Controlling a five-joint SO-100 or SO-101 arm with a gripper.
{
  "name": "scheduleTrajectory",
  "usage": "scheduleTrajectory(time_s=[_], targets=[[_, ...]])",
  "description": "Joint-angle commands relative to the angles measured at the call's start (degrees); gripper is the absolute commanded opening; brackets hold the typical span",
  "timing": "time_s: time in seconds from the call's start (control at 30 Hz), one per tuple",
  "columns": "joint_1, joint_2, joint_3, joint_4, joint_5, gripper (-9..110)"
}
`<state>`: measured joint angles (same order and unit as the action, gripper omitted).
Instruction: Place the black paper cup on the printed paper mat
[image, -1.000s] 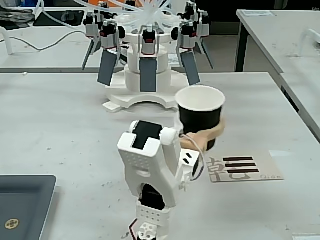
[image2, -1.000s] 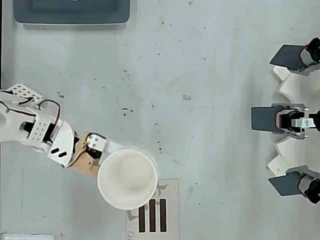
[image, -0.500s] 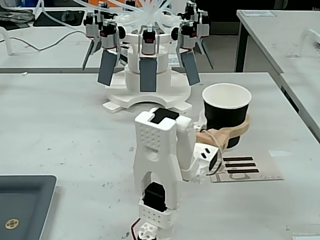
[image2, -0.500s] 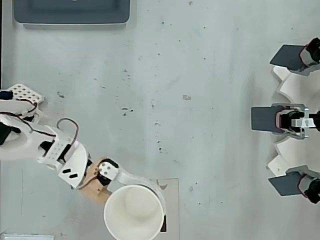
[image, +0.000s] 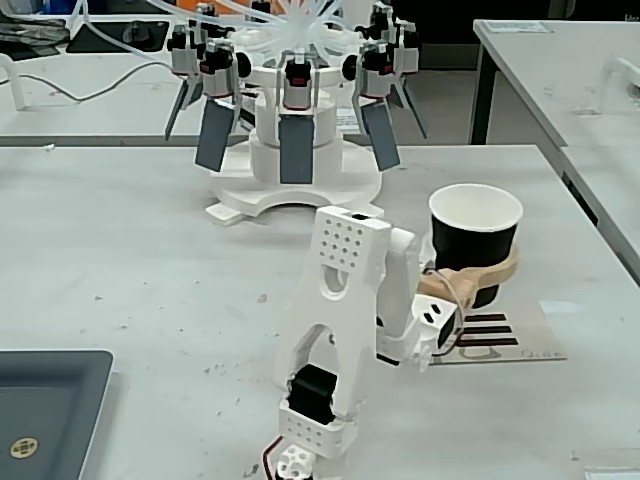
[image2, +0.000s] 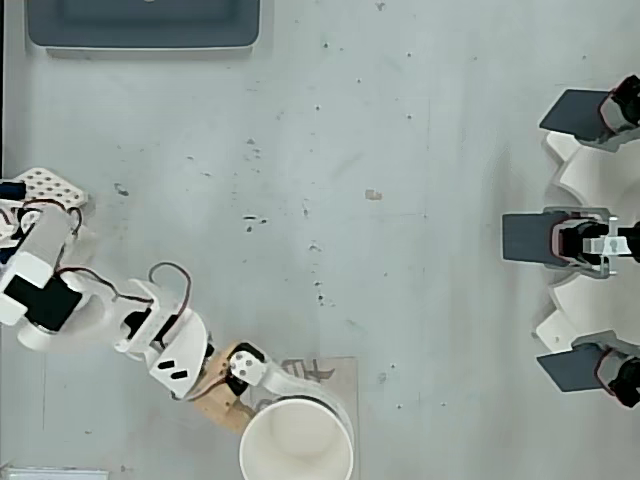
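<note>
Since the earlier frames the white printed arm has swung the cup away from the multi-armed white rig with dark grey paddles (image: 290, 130) and out over the mat; in the overhead view the cup has slid toward the bottom edge, and now covers most of the mat.

We see the end effector (image: 480, 272) clenched around the matte black tapered paper cup with its white inside and rim (image: 475, 250), the tan fingers (image: 452, 282) wrapping its lower wall. The cup stands upright and, we judge, is not yet resting on the beige rectangular printed paper mat with thick black bars (image: 500, 338): in the fixed view its base sits above the bars. From above, the cup mouth (image2: 296, 440) hides the bars, and only the mat's upper strip with the character (image2: 320, 372) shows.

Risks as we read them:
- The mat is loose paper on the grey speckled bench (image: 120, 250). Any sideways drag as the cup comes down could push or crease it.
- The cup runs off the lower edge of the overhead view, so we cannot check from there whether its base lies fully inside the mat's outline; it may land partly off it.
- An empty paper cup is light. Opening the fingers unevenly, or pulling back before they clear the wall, could tip it or drag it off the mat.

The dark grey tray (image2: 145, 25) lies well apart from the mat and plays no part here.
</note>
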<state>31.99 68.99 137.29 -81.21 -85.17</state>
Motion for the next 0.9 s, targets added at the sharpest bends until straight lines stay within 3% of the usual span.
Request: scheduleTrajectory(time_s=[0.0,0.63,0.87], targets=[[1.3,-2.5,-5.1,-1.7,0.4,12],[1.4,-14.5,-11.5,-4.7,3.4,12],[1.4,-14.5,-11.1,-5.4,4.5,22]])
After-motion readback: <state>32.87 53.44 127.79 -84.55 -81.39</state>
